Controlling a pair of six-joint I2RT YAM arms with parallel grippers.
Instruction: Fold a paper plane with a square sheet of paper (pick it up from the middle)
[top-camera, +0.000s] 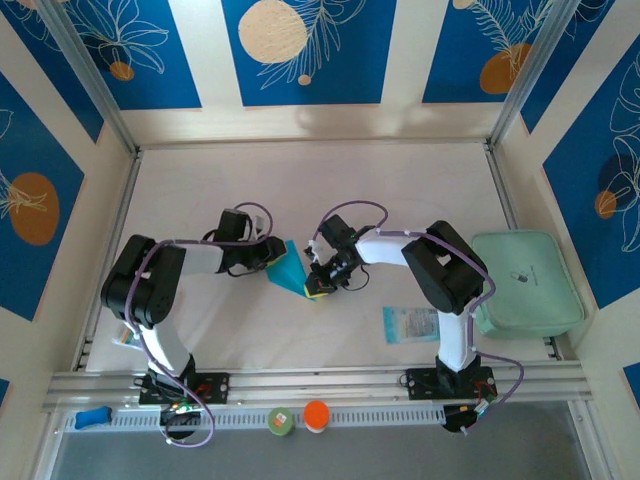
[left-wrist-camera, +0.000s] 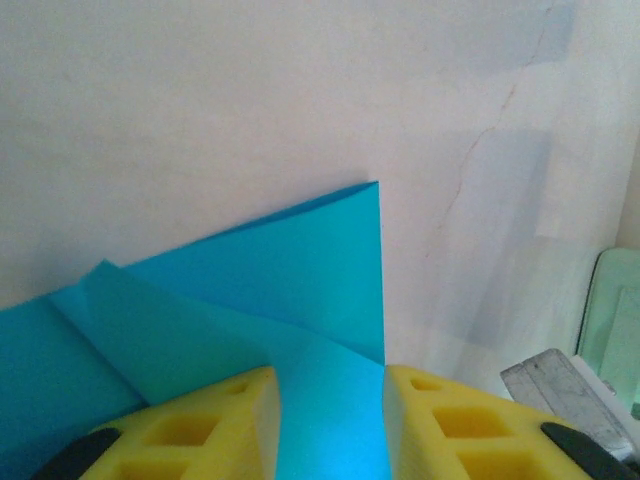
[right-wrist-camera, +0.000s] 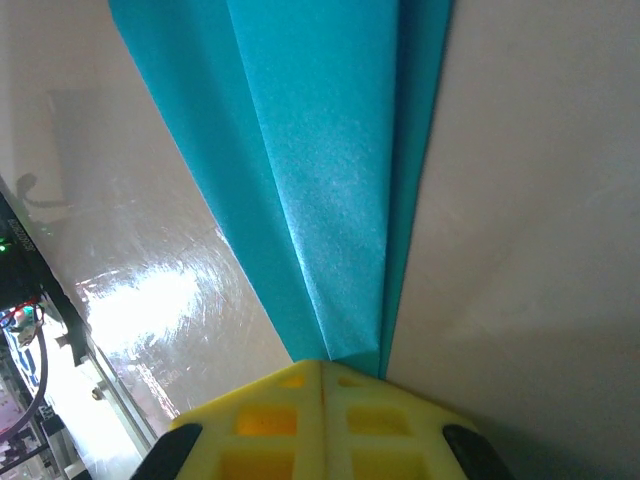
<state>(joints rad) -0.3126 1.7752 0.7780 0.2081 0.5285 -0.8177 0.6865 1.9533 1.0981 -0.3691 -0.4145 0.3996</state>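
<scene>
The cyan sheet of paper (top-camera: 288, 270) lies mid-table between both grippers, folded into a pointed shape. In the right wrist view its long folds (right-wrist-camera: 320, 150) narrow to a tip that disappears between the yellow fingers. My right gripper (top-camera: 320, 281) (right-wrist-camera: 322, 366) is shut on that tip. My left gripper (top-camera: 267, 256) (left-wrist-camera: 332, 378) sits at the paper's left side. Its yellow fingers stand apart, and the paper (left-wrist-camera: 300, 270) with a folded flap runs through the gap between them.
A mint-green rounded pad (top-camera: 525, 281) rests at the right wall, its corner (left-wrist-camera: 615, 320) visible from the left wrist. A pale printed packet (top-camera: 410, 323) lies near the right arm's base. Small orange (top-camera: 316, 413), green (top-camera: 281, 421) and blue (top-camera: 92, 415) items sit along the front rail.
</scene>
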